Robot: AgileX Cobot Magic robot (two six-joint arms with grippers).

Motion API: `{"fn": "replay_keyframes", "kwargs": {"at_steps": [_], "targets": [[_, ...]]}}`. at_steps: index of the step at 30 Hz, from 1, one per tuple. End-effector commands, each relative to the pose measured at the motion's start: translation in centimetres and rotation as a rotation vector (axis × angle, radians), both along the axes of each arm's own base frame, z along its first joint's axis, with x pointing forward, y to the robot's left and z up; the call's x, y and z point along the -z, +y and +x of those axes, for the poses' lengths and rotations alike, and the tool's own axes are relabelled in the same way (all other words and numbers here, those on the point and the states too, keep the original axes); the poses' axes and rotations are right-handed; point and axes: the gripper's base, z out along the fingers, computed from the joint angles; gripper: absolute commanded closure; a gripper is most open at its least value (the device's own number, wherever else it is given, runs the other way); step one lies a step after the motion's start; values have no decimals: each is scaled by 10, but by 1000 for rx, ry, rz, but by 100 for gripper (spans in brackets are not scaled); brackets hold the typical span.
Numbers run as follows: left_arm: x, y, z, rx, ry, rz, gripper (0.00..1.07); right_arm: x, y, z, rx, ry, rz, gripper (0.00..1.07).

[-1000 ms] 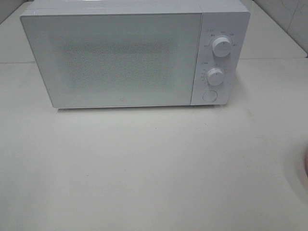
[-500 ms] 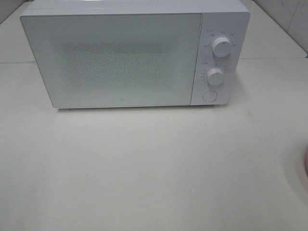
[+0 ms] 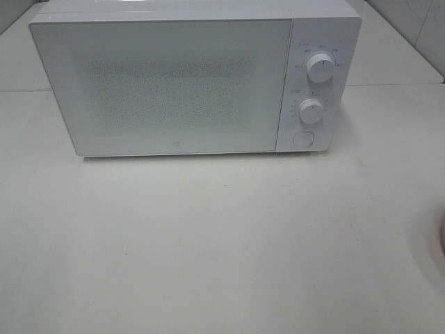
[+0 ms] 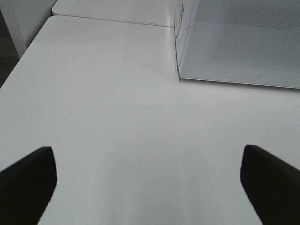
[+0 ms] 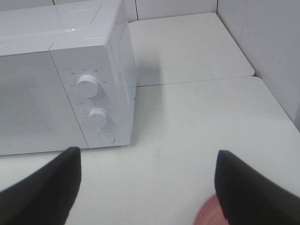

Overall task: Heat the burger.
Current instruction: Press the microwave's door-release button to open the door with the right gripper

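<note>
My right claw is spread wide, nothing between the fingers, hovering over the white table at near right. Just below it a sliver of pink plate shows, also cut off at the right edge of the high view. The burger isn't visible in any view; my guess is it sits on that plate, near and right of this claw, so the right arm is closer. Its shape and axis can't be told. My left claw is also fully spread and empty, low over bare table at near left, pointing toward the microwave's near left corner. The microwave stands at the far side, door shut, with two knobs and a round button on its right panel. The door needs opening before anything goes in, and the button looks to be on the right arm's side.
</note>
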Motion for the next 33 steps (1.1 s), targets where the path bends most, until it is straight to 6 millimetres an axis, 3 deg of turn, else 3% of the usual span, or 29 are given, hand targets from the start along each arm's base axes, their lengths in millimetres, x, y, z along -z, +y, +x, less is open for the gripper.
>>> {"fn": "replay_keyframes", "kwargs": {"at_steps": [1,11,13,16,19,25,33], "targets": [[0,-1,-4,-1,-23,1,6,-4,1,15,1,-23,0,32],[0,-1,-4,-1,-23,1,6,2,2,57,-2,17,-3,32],[0,-1,-4,-1,-23,1,6,9,3,78,-4,36,-3,32],[0,-1,-4,-1,-23,1,6,15,4,95,-8,48,-9,32],[0,-1,-4,-1,-23,1,6,16,4,100,-9,42,-11,32],[0,-1,-4,-1,-23,1,6,29,6,127,-15,41,-20,32],[0,-1,-4,-1,-23,1,6,57,9,155,-58,4,-90,32]]}}
